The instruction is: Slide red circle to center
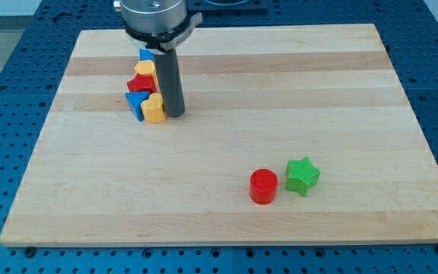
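Working from the biggest thing down, you have the wooden surface (226,76) filling most of the view, pale planks on a blue perforated bench (6,46) that shows past every edge. Next in size is the arm's dark rod, which stands near the top-left corner with my tip (174,114) touching down just right of a tight cluster of blocks: a yellow block (153,110), a blue block (135,103), a red block (139,84), another yellow one (145,68) and a blue one (146,55) behind, their shapes hard to read. No claw exists on this rig, so nothing is gripped; the rod only pushes.

Your target, the red circle (263,186), sits well apart from the tip, near the bottom edge and right of the middle, with a green star (303,176) just beside it on the right.

To do this well, you likely want to swing the tip wide around the cluster, come in below and to the right of the red circle, between it and the star if the gap allows, then push up and left toward the middle. Keep the contact centred on the disc so it does not roll off sideways, and avoid dragging the star along.
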Robot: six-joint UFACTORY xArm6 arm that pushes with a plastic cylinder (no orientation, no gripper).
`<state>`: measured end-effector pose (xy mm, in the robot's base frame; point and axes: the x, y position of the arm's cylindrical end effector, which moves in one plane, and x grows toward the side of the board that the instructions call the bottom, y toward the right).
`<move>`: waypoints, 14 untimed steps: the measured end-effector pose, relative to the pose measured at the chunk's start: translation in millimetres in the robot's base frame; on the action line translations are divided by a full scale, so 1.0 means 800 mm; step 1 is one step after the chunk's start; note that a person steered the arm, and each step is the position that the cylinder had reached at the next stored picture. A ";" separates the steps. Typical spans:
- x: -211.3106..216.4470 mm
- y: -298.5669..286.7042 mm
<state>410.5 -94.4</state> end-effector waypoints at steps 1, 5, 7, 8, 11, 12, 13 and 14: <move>0.000 -0.001; 0.259 0.070; 0.226 0.187; 0.208 0.181; 0.171 0.166; 0.150 0.165; 0.131 0.165; 0.116 0.164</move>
<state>503.3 36.9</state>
